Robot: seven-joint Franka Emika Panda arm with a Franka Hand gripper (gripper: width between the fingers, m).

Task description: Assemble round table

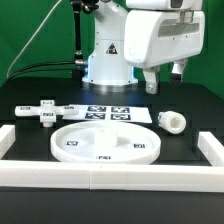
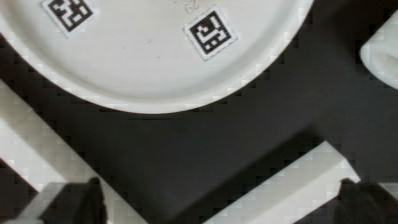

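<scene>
Your black table (image 1: 200,108), ringed by white border rails (image 1: 100,179), sits before a green wall (image 1: 30,30). The disc (image 1: 105,143) lies flat mid-table (cross-shaped piece (image 1: 40,108) and leg (image 1: 173,121) flank it, apart). The gripper (image 1: 164,79) hangs overhead with its jaws spread, empty.

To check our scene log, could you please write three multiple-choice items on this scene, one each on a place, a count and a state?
1. In the exterior view, the short cylinder leg lies on which side of the round disc? A left; B right; C on top.
2. How many loose furniture parts lie on the black table? A two; B three; C five.
3. The pincer is: A open, empty; B shut on the leg; C shut on the disc.
Answers: 1 B, the leg lies apart, toward that view's right. 2 B, disc, leg and cross-shaped piece. 3 A, the wrist view shows its fingers apart with nothing between.
</scene>
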